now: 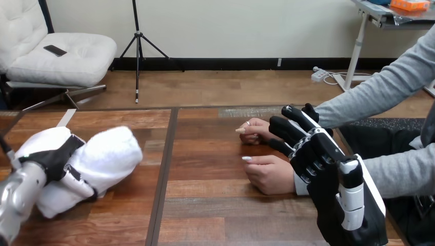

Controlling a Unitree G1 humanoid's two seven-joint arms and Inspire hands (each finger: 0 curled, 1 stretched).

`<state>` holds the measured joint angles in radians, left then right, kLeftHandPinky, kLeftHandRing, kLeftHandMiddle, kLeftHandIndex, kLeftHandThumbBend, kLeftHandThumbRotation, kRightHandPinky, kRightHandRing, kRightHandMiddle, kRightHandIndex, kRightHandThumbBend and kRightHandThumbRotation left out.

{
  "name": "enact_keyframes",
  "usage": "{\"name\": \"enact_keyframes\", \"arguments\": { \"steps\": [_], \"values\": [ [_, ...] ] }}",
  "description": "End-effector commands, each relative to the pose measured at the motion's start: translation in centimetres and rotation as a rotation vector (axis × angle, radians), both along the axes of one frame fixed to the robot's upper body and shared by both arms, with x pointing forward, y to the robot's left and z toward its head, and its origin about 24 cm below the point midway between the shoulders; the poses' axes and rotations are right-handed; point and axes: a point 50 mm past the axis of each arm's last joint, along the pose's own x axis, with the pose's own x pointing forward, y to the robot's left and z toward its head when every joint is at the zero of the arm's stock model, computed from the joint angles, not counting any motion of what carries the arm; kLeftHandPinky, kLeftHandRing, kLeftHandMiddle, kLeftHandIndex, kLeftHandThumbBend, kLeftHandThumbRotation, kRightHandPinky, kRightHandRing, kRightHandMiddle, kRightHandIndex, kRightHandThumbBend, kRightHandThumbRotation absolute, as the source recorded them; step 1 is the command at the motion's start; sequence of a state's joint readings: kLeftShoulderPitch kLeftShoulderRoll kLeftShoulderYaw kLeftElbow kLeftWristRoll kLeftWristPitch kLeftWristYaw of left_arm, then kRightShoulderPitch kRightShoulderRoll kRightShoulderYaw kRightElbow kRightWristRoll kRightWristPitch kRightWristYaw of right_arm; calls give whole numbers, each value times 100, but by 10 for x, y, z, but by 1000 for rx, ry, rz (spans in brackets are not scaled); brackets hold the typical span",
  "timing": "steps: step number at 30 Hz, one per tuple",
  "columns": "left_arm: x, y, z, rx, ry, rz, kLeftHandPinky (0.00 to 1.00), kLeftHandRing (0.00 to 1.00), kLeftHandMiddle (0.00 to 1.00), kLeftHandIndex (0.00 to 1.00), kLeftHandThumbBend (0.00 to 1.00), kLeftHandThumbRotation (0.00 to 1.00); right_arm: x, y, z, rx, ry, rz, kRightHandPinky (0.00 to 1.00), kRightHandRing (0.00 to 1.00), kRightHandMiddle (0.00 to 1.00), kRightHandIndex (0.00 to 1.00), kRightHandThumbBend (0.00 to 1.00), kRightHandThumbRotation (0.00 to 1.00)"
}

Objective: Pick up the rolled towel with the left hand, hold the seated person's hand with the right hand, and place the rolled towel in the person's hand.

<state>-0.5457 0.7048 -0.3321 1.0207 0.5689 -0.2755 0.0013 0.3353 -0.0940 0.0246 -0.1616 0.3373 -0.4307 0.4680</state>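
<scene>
The rolled white towel point(110, 151) is at the table's left side, with my left hand point(54, 159) shut round its middle, fingers curled under the roll. I cannot tell whether it rests on the wood or hangs just above it. The person's two hands rest on the table at the right. The far one point(254, 130) is loosely curled and the near one point(269, 174) is a loose fist. My right hand point(328, 169) reaches in from the lower right, open, its fingers stretched between and over the person's wrists. I see no finger curled round either wrist.
The wooden table point(205, 215) has a dark seam running front to back just right of the towel. The person's grey sleeves point(369, 97) come in from the right edge.
</scene>
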Motion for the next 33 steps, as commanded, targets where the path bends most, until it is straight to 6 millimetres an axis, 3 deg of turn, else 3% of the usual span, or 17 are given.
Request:
{"name": "enact_keyframes", "arguments": {
  "steps": [1,19,33],
  "values": [
    [9,-8,32,-73,-220,-51,43,47,52,51,69,0,10,-2,17,-31,-93,-10,89,90,86,88,80,94],
    [-20,-27,40,-285,-483,-129,39,42,47,49,67,0,19,-12,15,-105,-107,-31,87,89,86,87,77,93],
    [-43,-48,43,-455,-615,-144,38,41,46,47,66,0,35,-26,16,-273,-138,-66,84,87,87,87,87,92]
  ]
}}
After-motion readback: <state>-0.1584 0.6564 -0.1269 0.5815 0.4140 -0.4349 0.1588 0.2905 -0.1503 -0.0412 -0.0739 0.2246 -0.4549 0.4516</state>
